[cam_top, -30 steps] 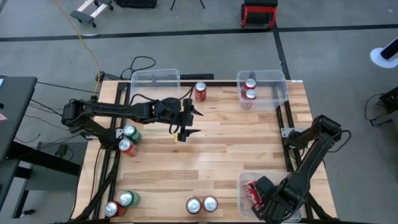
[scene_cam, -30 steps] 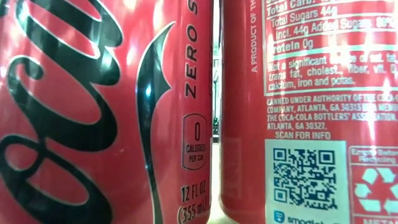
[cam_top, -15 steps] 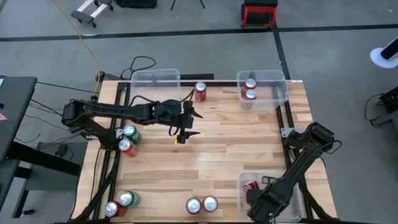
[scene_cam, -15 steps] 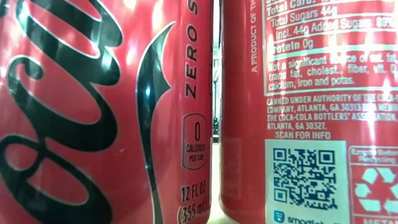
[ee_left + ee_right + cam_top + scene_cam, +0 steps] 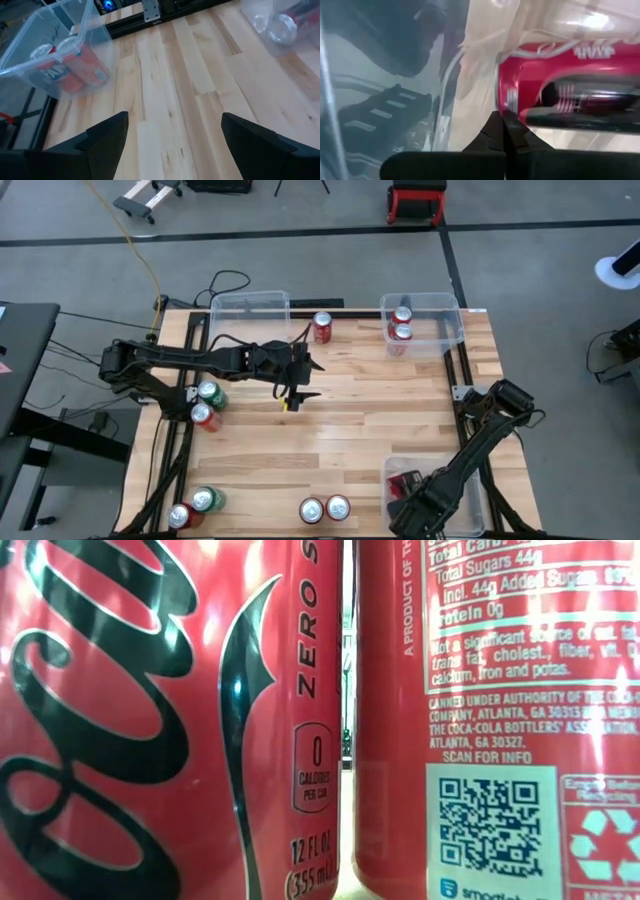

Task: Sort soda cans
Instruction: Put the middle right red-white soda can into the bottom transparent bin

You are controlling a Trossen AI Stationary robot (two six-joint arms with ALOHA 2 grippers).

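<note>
— Starting at the near edge of the desk (image 5: 340,430), what do we have?

— We see two red cans (image 5: 324,509) upright side by side at the near middle; they fill the low view, one marked zero sugar (image 5: 160,720), the other showing its label panel (image 5: 500,720). At the near left corner a green can (image 5: 204,499) stands touching a red can (image 5: 180,516).

— And the near right?

— A clear bin (image 5: 400,480) sits there with a red can lying on its side (image 5: 570,90) inside. Our right tool (image 5: 502,131) is at that bin's near edge, fingers clenched together on nothing, tips just short of the can.

— Moving farther out?

— On the left side, another green can (image 5: 209,392) touches a red one (image 5: 201,416) beside the left arm's base. Our left tool (image 5: 298,376) hovers over bare wood around the middle of the desk, fingers (image 5: 107,135) spread wide apart and released, nothing between them.

— And the far edge?

— A single red can (image 5: 322,327) stands upright near the far middle, just right of an empty-looking clear bin (image 5: 250,307) at the far left. At the far right, a third clear bin (image 5: 445,315) holds two red cans (image 5: 402,324) upright, close together at its left end.
</note>
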